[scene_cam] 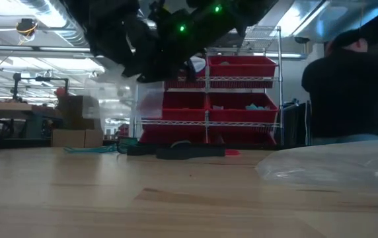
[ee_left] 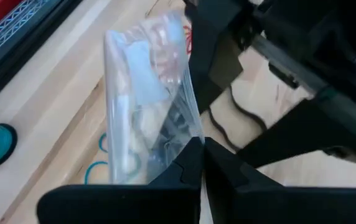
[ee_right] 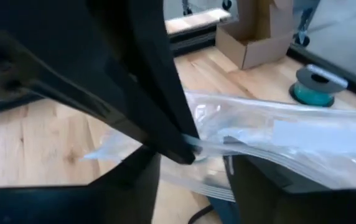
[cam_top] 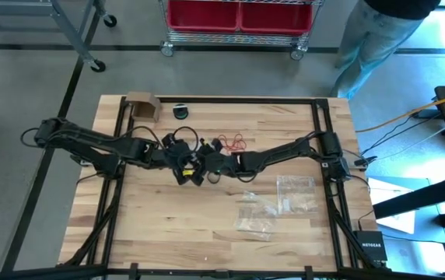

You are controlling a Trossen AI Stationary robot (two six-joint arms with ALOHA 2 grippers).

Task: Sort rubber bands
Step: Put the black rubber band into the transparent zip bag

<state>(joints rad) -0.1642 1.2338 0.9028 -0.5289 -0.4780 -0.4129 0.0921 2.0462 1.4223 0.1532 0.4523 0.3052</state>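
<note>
A clear plastic zip bag (ee_left: 145, 81) hangs in the air over the table's middle, and my left gripper (ee_left: 201, 157) is shut on its edge. My right gripper (ee_right: 193, 180) is open right beside it, one finger on either side of the bag's zip strip (ee_right: 246, 152). The two grippers meet at the table's centre (cam_top: 197, 165). Rubber bands lie loose on the wood under and beyond them: red ones (cam_top: 233, 142), black ones (ee_left: 235, 118) and teal ones (ee_left: 97, 168). In the low view the bag (scene_cam: 151, 102) shows below the dark arms. My left gripper pinches an edge of the clear bag (ee_right: 193, 148), close to the zip strip, between its two shut fingers. The fingers slant down from the table's left. The bag is lifted clear of the table and stretches away from the fingertips. My right gripper has the zip strip (ee_right: 218, 144) running across the gap between its open fingers; whether they touch it I cannot tell.
More clear zip bags (cam_top: 296, 190) (cam_top: 254, 211) lie on the table's right half. A small cardboard box (cam_top: 142, 107) and a teal spool (cam_top: 180, 111) stand at the far edge. A person (cam_top: 378, 31) stands beyond the far right corner, by a rack of red bins (cam_top: 242, 15).
</note>
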